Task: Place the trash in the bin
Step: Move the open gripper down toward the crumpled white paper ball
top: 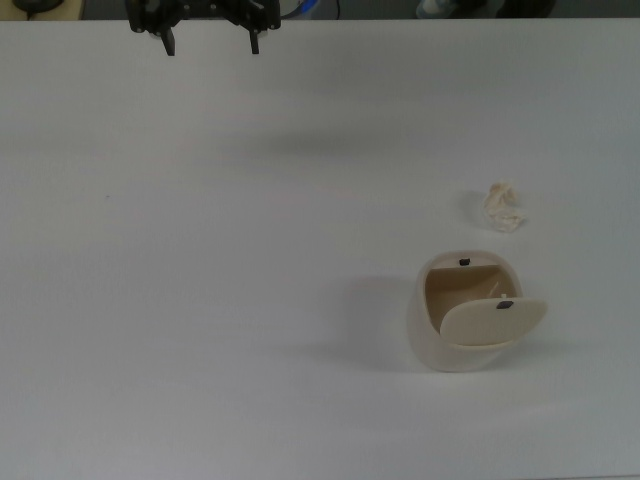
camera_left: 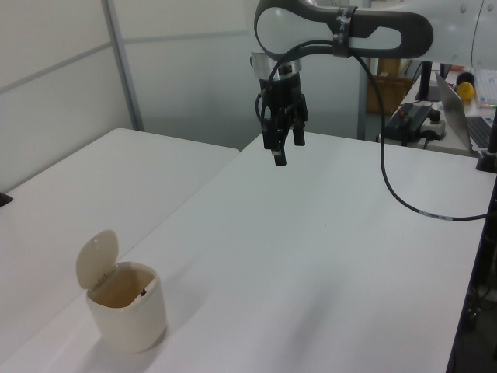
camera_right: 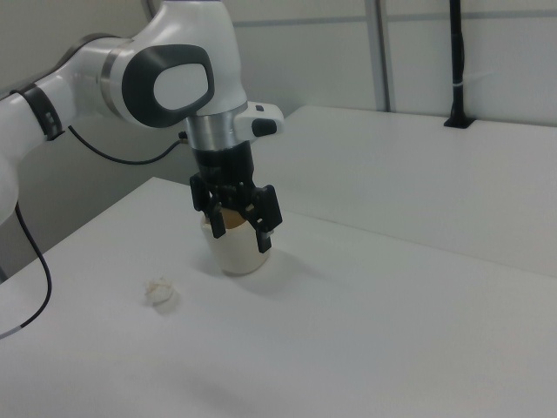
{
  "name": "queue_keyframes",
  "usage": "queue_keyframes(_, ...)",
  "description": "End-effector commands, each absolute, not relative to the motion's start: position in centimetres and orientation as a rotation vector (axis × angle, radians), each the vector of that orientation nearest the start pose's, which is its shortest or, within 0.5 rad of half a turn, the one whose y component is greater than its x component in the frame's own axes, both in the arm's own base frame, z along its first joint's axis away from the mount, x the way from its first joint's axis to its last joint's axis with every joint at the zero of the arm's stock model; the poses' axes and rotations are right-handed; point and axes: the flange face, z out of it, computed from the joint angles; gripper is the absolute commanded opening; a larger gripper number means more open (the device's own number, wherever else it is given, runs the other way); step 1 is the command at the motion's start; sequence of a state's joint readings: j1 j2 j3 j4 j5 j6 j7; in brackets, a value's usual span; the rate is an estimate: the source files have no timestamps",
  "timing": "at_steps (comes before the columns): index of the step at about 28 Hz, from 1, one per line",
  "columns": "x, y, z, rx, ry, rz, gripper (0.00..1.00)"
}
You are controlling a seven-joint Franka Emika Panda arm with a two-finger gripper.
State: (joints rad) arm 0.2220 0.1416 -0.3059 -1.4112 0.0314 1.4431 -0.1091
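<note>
Pincer hangs high over the far side of the table, fingers spread apart and holding nothing. Trash lies on the table at the top view's right, just beyond the bin, apart from it. The bin's lid is swung up, mouth exposed.

Risks: the wad is small and light; a shallow pinch may slip off it or push it along the table. It sits near the bin, so a careless descent could knock the bin or its lid. The wad appears loosely crumpled and may shed on release.

Clearance: broad open table all round; table edges well apart from both items.
</note>
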Motion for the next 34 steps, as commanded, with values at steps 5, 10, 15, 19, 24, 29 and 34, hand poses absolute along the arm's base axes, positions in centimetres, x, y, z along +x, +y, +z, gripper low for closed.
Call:
queue_keyframes(5, 58.8, 0.9, 59.8, -3.107, -0.019, 0.134, 1.00)
queue_keyframes(10, 58.7, 6.1, 57.6, -3.107, -0.008, 0.157, 1.00)
queue_keyframes(15, 58.5, 12.9, 54.5, -3.109, 0.028, 0.108, 1.00)
queue_keyframes(19, 58.1, 17.7, 52.5, -3.112, 0.009, 0.039, 1.00)
queue_keyframes(24, 57.7, 21.7, 50.8, -3.097, 0.013, 0.027, 1.00)
queue_keyframes(29, 57.0, 27.2, 48.0, -3.111, 0.018, 0.001, 1.00)
queue_keyframes(34, 56.6, 31.7, 43.8, -3.173, 0.078, -0.085, 1.00)
